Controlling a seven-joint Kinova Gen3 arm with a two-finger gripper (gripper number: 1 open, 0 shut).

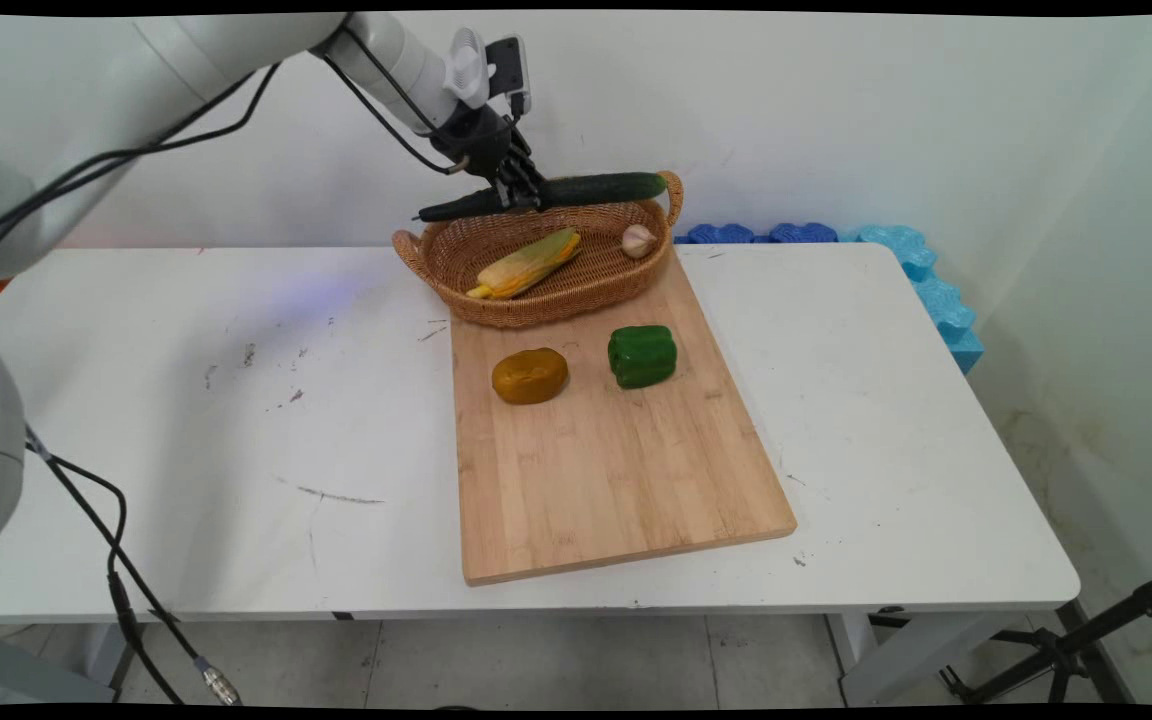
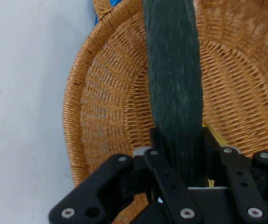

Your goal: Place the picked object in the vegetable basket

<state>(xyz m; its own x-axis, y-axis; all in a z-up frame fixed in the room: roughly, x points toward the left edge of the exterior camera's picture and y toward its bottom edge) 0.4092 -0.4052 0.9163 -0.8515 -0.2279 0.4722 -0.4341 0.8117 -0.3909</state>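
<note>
White wall fills the background behind a white table point(image 1: 236, 420), and against that wall the black gripper point(image 1: 519, 190) hangs over the far rim of a wicker basket point(image 1: 456, 262).

Its two fingers point(image 2: 158, 140) are clamped on a long dark green cucumber point(image 1: 601, 187), gripping it somewhat toward its thinner end. The cucumber lies nearly level in the air, its thick end reaching out toward 3 o'clock from the gripper as far as the basket's far handle, its thin dark tip poking out toward 9 o'clock. In the hand view the cucumber point(image 2: 173, 84) runs straight up from between the fingers toward 12 o'clock, with the basket's woven wall point(image 2: 101, 121) under and around it.

Just below the gripper, at about 6 o'clock, an ear of corn point(image 1: 526, 265) in its yellow-green husk lies slanted on the basket floor. A garlic bulb point(image 1: 638, 240) sits in the basket's right end, at about 4 o'clock from the gripper.

The basket rests on the far end of a wooden cutting board point(image 1: 616, 470). On the board, nearer the camera, a brown-yellow potato point(image 1: 530, 376) and a green bell pepper point(image 1: 642, 356) lie side by side, a little apart.

Blue foam pieces point(image 1: 921, 275) line the table's far right edge. A black stand's legs point(image 1: 1066, 650) show on the floor at lower right.
</note>
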